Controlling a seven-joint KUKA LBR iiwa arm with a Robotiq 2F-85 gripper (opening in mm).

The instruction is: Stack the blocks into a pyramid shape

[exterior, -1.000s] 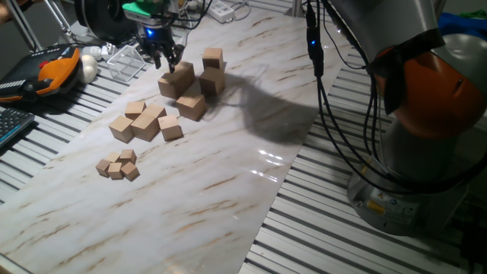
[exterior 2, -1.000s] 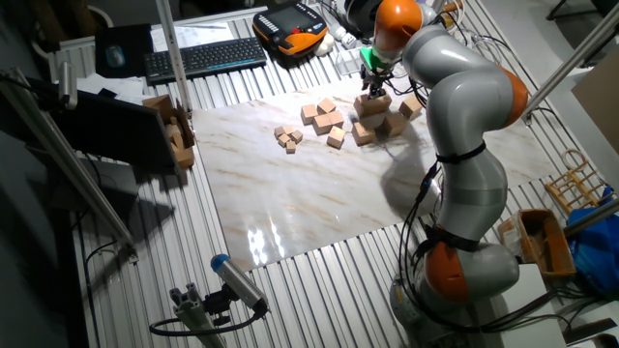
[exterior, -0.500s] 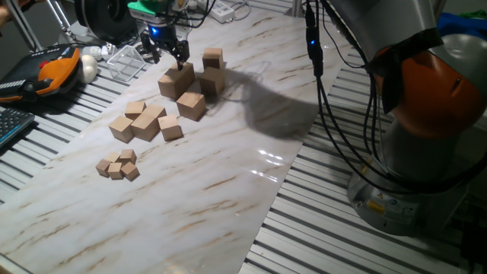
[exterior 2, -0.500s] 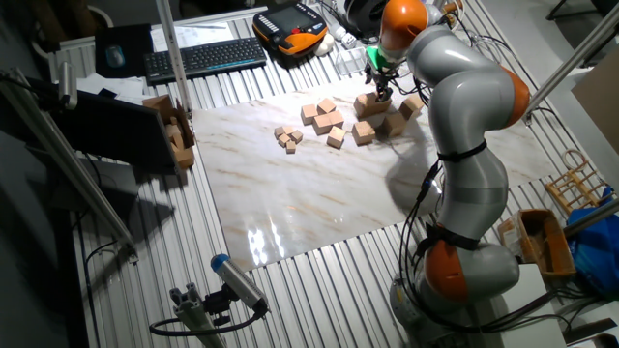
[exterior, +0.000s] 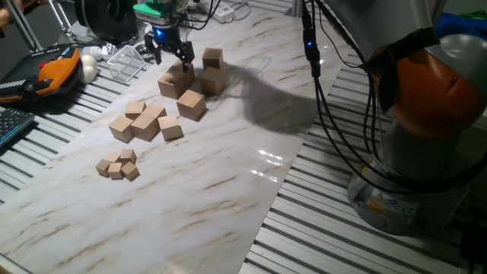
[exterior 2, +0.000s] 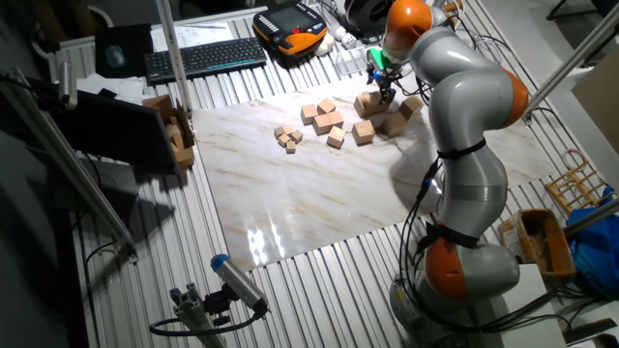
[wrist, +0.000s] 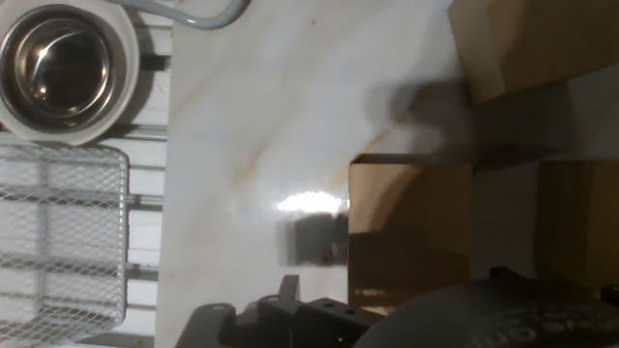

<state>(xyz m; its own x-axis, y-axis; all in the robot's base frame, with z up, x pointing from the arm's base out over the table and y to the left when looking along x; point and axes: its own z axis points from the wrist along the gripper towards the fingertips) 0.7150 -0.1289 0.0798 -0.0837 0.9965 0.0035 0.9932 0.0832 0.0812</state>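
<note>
Now above a big block on the table, tool (exterior: 169, 55) open and empty, ready for a cube.

Plain light-tan blocks (exterior: 176, 81) on a white, tan-veined marble table (exterior: 228, 167).

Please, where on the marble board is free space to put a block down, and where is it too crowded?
Free: the marble board from the tiny cubes to its near edge, and right of the big blocks. Crowded: around those blocks under the gripper, and the medium cubes.
</note>
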